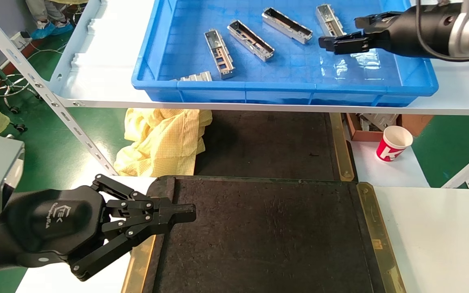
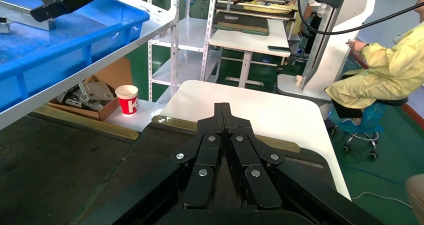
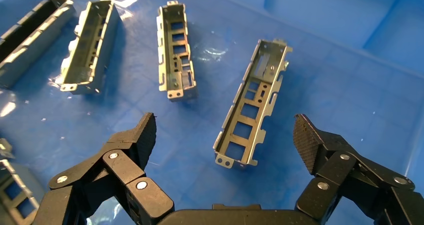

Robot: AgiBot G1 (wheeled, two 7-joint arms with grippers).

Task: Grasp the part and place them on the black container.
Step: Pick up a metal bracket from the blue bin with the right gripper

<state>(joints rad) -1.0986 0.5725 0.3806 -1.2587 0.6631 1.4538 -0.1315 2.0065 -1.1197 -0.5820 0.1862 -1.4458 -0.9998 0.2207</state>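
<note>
Your right claw [image 3: 225, 135] hangs released over the part [image 3: 252, 102] in the bin [image 1: 417, 87], the left claw [image 1: 177, 215] clenched by the container [image 1: 267, 236]; descend off-centre and a finger could knock the part askew.

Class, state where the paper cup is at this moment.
In the head view the red-and-white paper cup stands on the right, on a low white surface beneath the shelf that carries the blue bin, beside a cardboard box.

Five parts [image 1: 219, 53], one blue bin [image 1: 417, 85]
</note>
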